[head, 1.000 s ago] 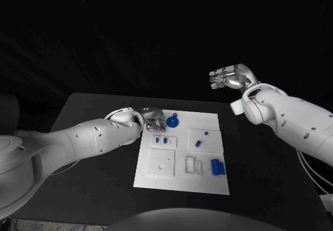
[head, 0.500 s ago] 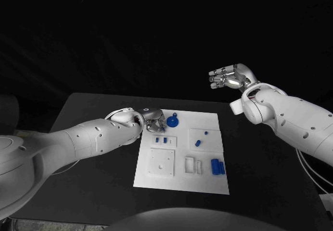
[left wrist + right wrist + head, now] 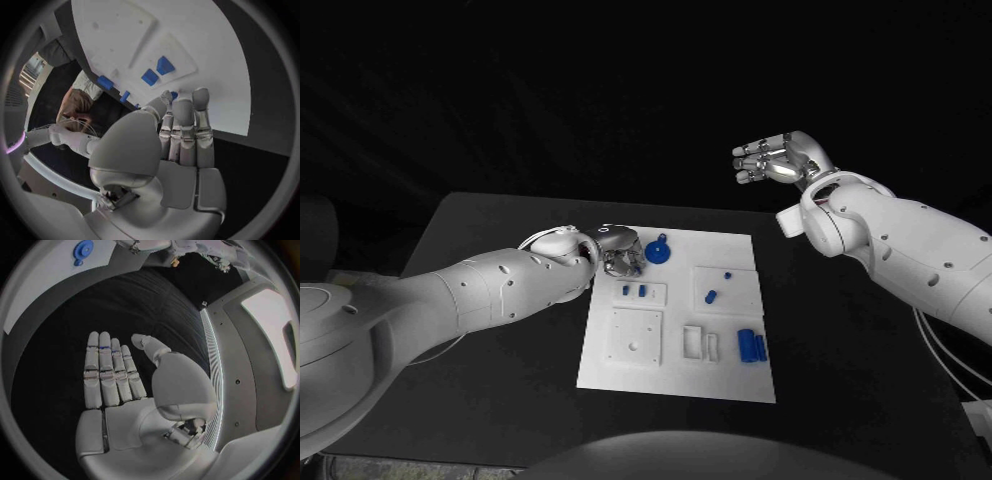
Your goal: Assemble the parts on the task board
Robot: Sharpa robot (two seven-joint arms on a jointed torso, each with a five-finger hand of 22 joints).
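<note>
The white task board (image 3: 733, 375) lies in the middle of the black table. A round blue part (image 3: 658, 250) with a small tab lies near its far left corner. My left hand (image 3: 620, 252) is low over that corner, right beside the round part. In the left wrist view the left hand (image 3: 181, 130) has curled, close-set fingers, and a sliver of blue (image 3: 174, 94) shows at their tips. Two small blue parts (image 3: 633, 292) sit in a recessed plate. Raised high beyond the board's far right corner, my right hand (image 3: 776, 160) is part open and holds nothing.
Two blue parts sit in a square plate at the board's right. A pair of blue parts (image 3: 753, 347) lies near the front right. A white square plate (image 3: 636, 337) and white blocks (image 3: 702, 343) take the front middle. Bare black table (image 3: 488, 300) surrounds the board.
</note>
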